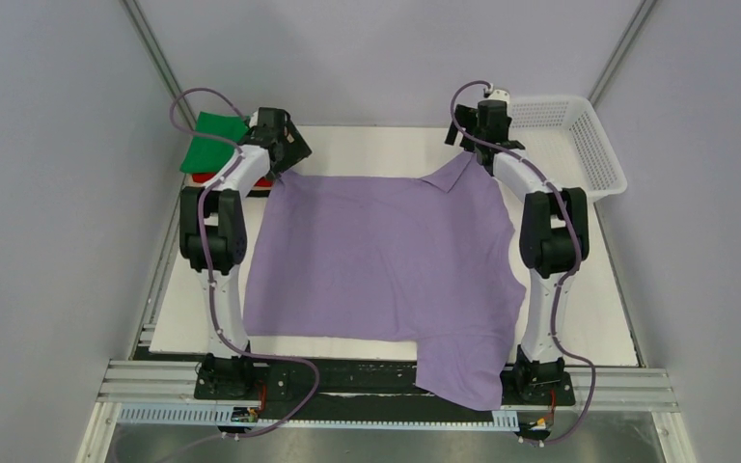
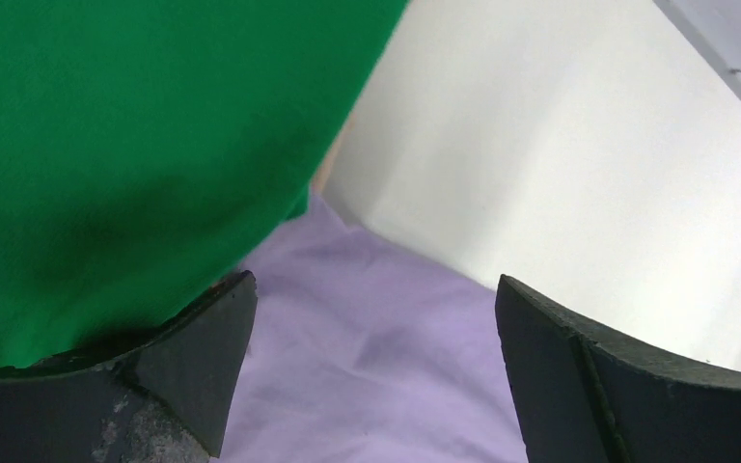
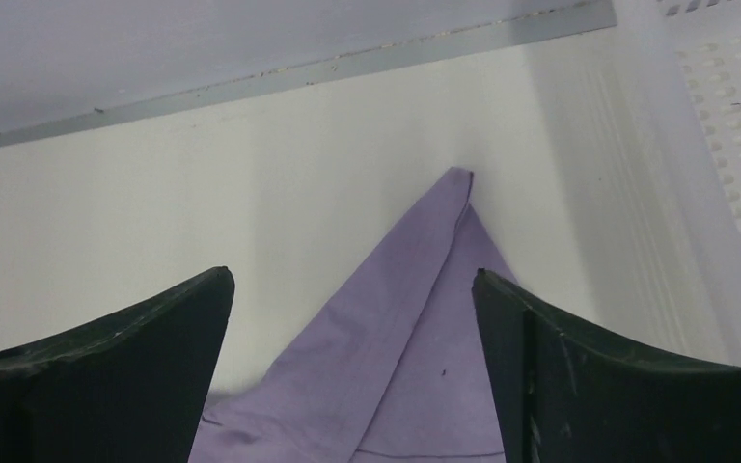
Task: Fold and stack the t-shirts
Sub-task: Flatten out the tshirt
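Stack of shirts [image 1: 214, 140] half hidden by left arm [image 1: 236, 176]; left tool [image 2: 374, 285], right tool [image 3: 352, 280] spread over lavender shirt [image 1: 386, 260].

I see the lavender t-shirt [image 1: 386, 251] spread flat and open over the middle of the table [image 1: 608, 318], mostly smooth with a few shallow creases. One short sleeve droops over the table's near edge, towards its right side. The shirt's far right corner is drawn out into a narrow folded point towards the table's far right corner. At the table's far left corner sits the green t-shirt [image 1: 214, 140], folded into a rectangle on top of the red t-shirt [image 1: 201, 177], which shows only as a thin strip beneath it. My left wrist view shows the lavender corner meeting that stack.
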Tool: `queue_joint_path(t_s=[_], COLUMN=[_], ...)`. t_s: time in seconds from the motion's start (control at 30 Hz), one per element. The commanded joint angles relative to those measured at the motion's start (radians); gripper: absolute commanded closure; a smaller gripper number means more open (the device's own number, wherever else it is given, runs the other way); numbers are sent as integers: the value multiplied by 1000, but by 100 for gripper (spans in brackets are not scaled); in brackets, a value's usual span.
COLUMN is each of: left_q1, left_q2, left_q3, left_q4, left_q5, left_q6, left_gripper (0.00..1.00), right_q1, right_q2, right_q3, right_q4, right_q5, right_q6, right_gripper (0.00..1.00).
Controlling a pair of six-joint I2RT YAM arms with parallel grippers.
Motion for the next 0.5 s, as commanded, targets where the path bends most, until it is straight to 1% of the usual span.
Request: queue_joint_path(t_s=[0.0, 0.13, 0.27, 0.37, 0.47], left_q1=[-9, -26, -43, -62, -89], left_q2=[-138, -174, -222, -247, -290], left_q3=[-32, -35, -45, -67, -148], left_q4=[60, 40, 17, 4, 24], left_q5=[61, 64, 73, 108, 168], left_q6=[23, 43, 65, 77, 89], left_gripper=[0, 0, 0, 0, 0], right_q1=[9, 14, 14, 14, 13], right_q2=[-121, -196, -249, -253, -227], right_q3=[-36, -113, -213, -258, -274], right_q4=[5, 1, -10, -18, -31], right_q5=[-122, -160, -175, -208, -249], right_q6=[14, 56, 139, 190, 236], right_gripper=[0, 0, 0, 0, 0])
